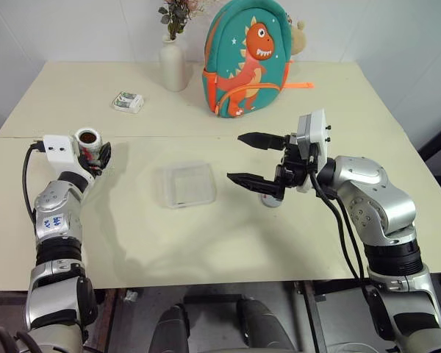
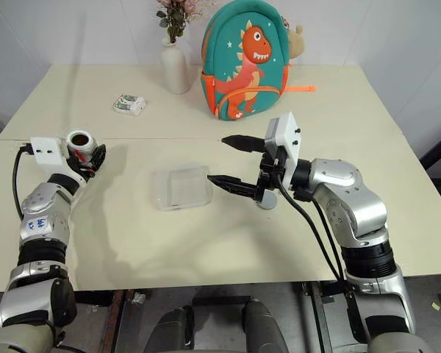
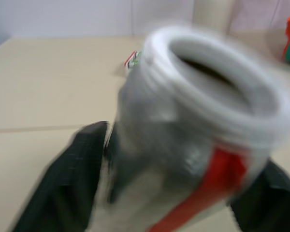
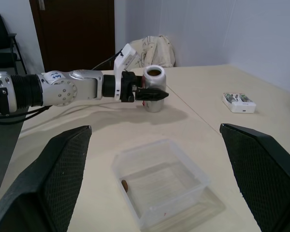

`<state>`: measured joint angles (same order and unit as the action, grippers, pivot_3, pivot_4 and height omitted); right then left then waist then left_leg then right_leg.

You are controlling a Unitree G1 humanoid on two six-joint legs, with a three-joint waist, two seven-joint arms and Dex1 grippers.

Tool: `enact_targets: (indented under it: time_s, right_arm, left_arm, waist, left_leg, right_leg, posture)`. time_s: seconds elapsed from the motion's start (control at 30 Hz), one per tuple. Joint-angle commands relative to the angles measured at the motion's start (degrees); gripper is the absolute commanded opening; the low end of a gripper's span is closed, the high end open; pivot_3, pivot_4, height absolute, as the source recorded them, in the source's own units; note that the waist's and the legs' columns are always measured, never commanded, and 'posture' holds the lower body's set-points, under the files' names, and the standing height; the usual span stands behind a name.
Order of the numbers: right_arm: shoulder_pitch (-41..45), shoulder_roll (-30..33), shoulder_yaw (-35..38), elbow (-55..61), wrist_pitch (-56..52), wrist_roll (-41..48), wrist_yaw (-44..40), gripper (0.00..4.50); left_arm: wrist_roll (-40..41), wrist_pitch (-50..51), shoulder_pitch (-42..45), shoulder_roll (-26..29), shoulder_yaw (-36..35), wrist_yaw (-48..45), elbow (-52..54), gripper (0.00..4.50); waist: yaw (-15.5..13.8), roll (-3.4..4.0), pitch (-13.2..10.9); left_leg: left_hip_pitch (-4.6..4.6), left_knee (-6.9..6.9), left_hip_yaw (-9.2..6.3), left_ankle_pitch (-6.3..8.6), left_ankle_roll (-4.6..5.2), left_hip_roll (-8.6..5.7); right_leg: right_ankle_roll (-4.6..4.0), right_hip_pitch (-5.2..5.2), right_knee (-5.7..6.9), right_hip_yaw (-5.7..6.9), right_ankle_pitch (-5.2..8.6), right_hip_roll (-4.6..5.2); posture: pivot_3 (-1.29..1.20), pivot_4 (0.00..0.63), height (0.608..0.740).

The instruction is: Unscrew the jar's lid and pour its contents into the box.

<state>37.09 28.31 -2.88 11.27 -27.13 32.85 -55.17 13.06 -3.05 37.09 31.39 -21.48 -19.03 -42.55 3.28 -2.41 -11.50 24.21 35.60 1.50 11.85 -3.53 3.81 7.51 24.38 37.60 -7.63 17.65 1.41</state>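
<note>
Open jar [image 1: 87,137] upright at left end effector [image 1: 95,155], near left edge of surface [image 1: 206,243].
Left end effector set about jar; pinching or released: cannot tell. Right end effector [image 1: 235,157] spread wide, empty, hovering well above lid [image 1: 270,201]. Lid flat on surface, just right of box [image 1: 185,184]. Box mid-surface, well clear of every edge, with bare room between box and jar.
</note>
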Motion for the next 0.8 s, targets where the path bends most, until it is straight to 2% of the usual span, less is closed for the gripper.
enact_targets:
  time_s: [0.03, 0.33, 0.6, 0.73, 0.8]
  right_arm:
    - [0.9, -0.4, 0.5, 1.1, 0.6, 0.7, -0.6, 4.5]
    - [0.7, -0.8, 0.4, 1.3, 0.2, 0.9, -0.7, 4.5]
    - [-1.2, 0.1, 1.3, 2.7, -0.3, 1.4, -0.9, 4.5]
    - [-2.4, 2.2, 2.0, 2.5, 0.8, 0.8, -2.4, 4.5]
    - [-3.1, 4.5, 1.9, 2.0, 2.7, -0.8, -4.7, 4.5]
  left_arm:
    - [0.8, -0.2, -0.4, 1.3, -1.1, 0.2, 1.4, 4.47]
    - [1.4, 5.0, -5.8, 2.7, -1.0, -0.6, 10.3, 4.47]
    - [0.6, 10.3, -21.2, 6.5, -3.3, -1.5, 31.3, 4.47]
    - [0.7, 2.2, -28.6, 12.1, -2.6, -11.8, 40.8, 4.47]
    - [5.4, 1.9, -27.6, 15.1, -1.1, -20.7, 43.9, 4.47]
  waist:
    - [0.0, 0.0, 0.0]
    - [0.2, 0.0, 0.0]
    - [0.3, -0.02, 0.0]
    - [0.3, -0.04, 0.0]
    - [-0.1, -0.04, 0.0]
  left_leg:
    - [0.0, 0.0, 0.0, 0.0, 0.0, 0.0]
    - [-0.01, -0.03, 0.0, 0.0, 0.0, 0.0]
    - [-0.01, -0.1, 0.01, 0.01, -0.02, 0.02]
    - [-0.02, -0.26, 0.06, 0.02, -0.03, 0.02]
    - [-0.04, -0.36, 0.09, 0.02, -0.03, 0.02]
  right_leg:
    - [0.0, 0.0, 0.0, 0.0, 0.0, 0.0]
    - [0.0, 0.0, -0.01, 0.0, 0.0, 0.0]
    - [-0.04, 0.03, -0.06, -0.01, 0.02, 0.03]
    - [-0.14, 0.03, -0.19, -0.01, 0.04, 0.09]
    - [-0.34, 0.06, -0.28, -0.01, 0.11, 0.12]
  posture:
    - [0.0, 0.15, 0.74]
    - [0.0, 0.15, 0.74]
    - [0.0, 0.15, 0.74]
    - [0.0, 0.15, 0.74]
    - [0.0, 0.15, 0.74]
